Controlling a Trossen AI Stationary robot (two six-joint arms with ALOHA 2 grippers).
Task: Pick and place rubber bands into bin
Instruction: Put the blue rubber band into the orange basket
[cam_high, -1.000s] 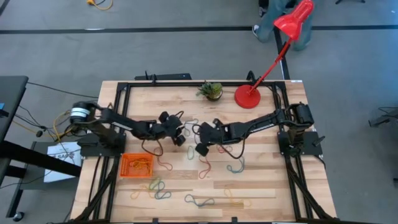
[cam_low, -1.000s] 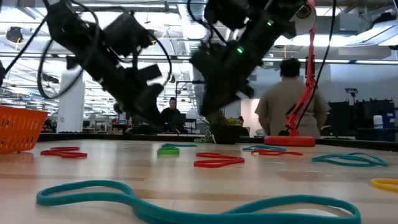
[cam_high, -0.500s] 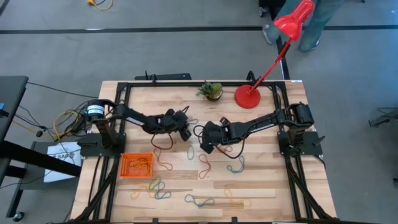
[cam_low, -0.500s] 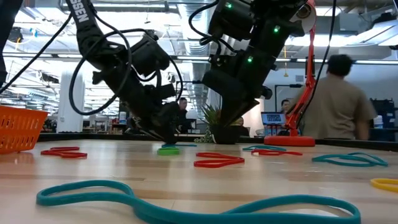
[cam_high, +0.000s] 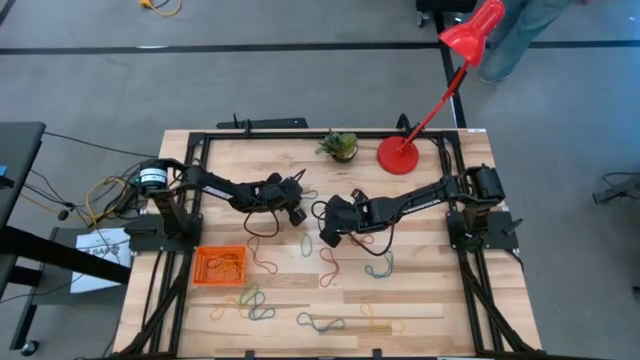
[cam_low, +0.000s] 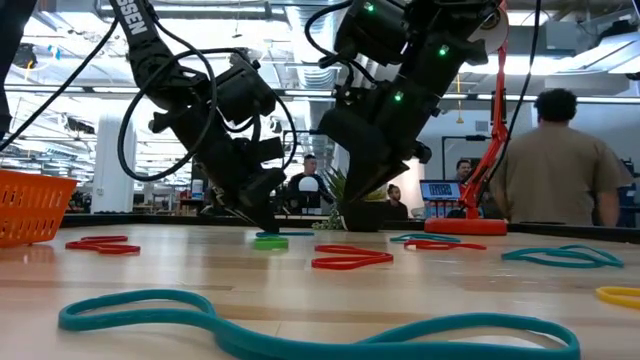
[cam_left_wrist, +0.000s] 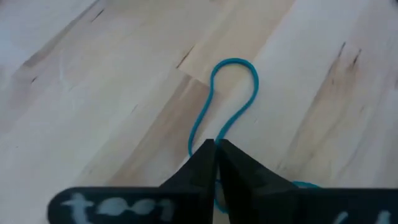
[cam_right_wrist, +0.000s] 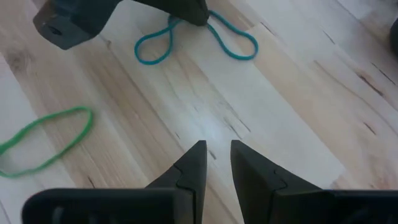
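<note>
From above, the left tool (cam_high: 296, 214) and right tool (cam_high: 327, 237) are working mid-desk (cam_high: 420, 300), the orange bin (cam_high: 219, 265) sitting near the front-left. At the left wrist, pressed-together fingers (cam_left_wrist: 208, 163) are pinching a teal rubber band (cam_left_wrist: 233, 93). At the right wrist, slightly parted fingers (cam_right_wrist: 193, 163) are hovering over bare wood beside a green rubber band (cam_right_wrist: 46, 144).

Rubber bands (cam_high: 327, 268) scattered, orange bin (cam_high: 219, 265) table-left

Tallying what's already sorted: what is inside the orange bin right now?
In the bin, the high view shows a yellowish rubber band lying on its floor. The low view shows only the bin's outer wall, so anything beneath that band, or an exact count, cannot be seen.
</note>
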